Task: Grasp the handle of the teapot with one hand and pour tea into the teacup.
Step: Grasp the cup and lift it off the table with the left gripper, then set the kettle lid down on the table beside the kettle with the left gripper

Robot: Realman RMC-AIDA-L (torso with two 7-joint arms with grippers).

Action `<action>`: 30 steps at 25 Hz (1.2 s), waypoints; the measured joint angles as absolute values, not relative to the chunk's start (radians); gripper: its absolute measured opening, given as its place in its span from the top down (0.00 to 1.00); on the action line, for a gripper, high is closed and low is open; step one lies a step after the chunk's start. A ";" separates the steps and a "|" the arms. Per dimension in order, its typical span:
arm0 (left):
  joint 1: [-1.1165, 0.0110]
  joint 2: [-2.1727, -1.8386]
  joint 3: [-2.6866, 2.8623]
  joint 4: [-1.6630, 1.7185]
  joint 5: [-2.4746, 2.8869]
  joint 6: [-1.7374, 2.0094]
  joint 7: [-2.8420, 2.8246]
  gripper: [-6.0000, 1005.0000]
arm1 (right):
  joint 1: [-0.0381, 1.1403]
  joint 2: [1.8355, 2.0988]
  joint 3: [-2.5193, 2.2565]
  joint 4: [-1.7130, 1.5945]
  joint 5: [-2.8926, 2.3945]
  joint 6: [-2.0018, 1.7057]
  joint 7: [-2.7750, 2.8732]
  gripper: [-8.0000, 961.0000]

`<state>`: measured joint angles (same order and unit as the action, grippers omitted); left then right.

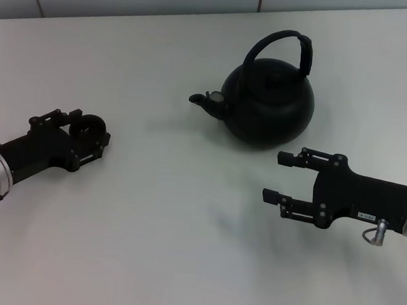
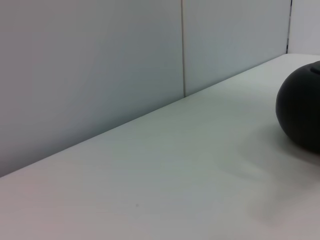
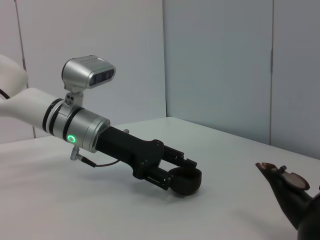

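I see my left end effector (image 1: pixel 87 133) as matte black linkage on a silver cylindrical wrist with a glowing green ring, a thin cable and a silver camera module, joined to a white arm. My right end effector (image 1: pixel 283 177) matches: black, silver wrist, small metal loop.
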<state>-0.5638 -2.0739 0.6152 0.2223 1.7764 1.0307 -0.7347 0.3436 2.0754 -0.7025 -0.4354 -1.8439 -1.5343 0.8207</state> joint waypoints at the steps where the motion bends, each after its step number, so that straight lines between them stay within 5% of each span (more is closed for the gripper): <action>1: -0.564 -2.074 0.615 0.222 1.776 1.031 -0.735 0.29 | 0.344 2.075 -0.703 -0.436 -1.844 -1.534 0.821 0.27; 30: -0.720 -2.080 0.674 0.024 1.770 1.028 -0.595 0.25 | 0.356 2.075 -0.693 -0.436 -1.844 -1.534 0.822 0.27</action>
<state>-0.7202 -2.0800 0.6744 0.0237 1.7698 1.0278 -0.5951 0.3561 2.0754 -0.6933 -0.4356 -1.8439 -1.5340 0.8218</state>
